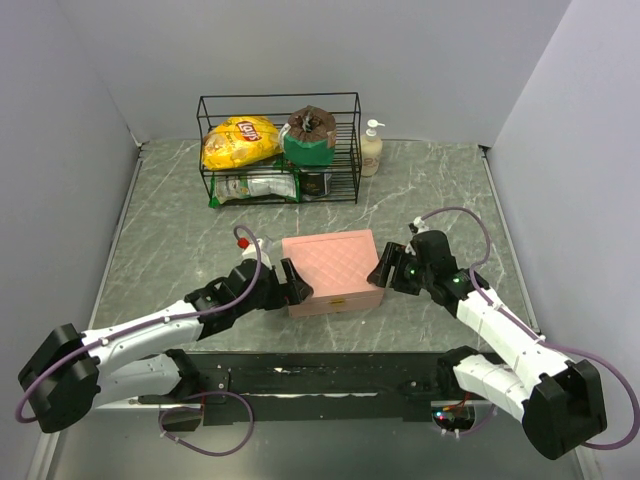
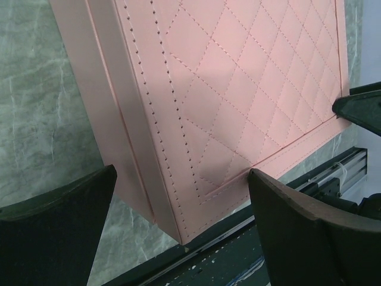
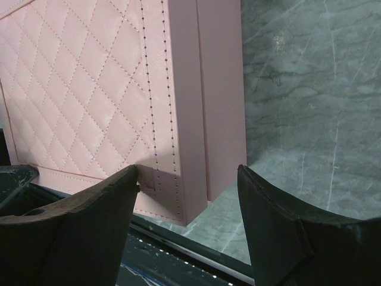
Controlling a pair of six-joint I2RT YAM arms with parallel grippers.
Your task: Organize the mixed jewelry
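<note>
1. Two arms reached in on the pink box (image 1: 330, 262), which sat shut at the middle of the table (image 1: 170, 235).
2. Left gripper (image 1: 295, 283) was at the box's left side, jaws spread wide and empty.
3. From the left wrist, that gripper's fingers (image 2: 59, 232) straddled a near corner of the box (image 2: 238, 89), the quilted lid filling the gap between them. I could not tell whether either finger touched it.
4. Right gripper (image 1: 383, 268) was at the box's right side, jaws also apart and holding nothing.
5. From the right wrist, its fingers (image 3: 286, 238) framed the other near corner of the box (image 3: 89, 77); the left-hand finger lay right against the front edge, contact unclear.
6. One dark fingertip of the right gripper (image 2: 363, 110) poked in at the far edge of the left wrist view, just past the lid.
7. Jewelry was not in sight in any view, so I could not say where it lay.
8. Well behind the box, a black wire rack (image 1: 278, 97) stood at the table's far side, with a yellow chip bag (image 1: 240, 142) inside.
9. Just beside the rack's right end stood a pump bottle (image 1: 371, 150).
</note>
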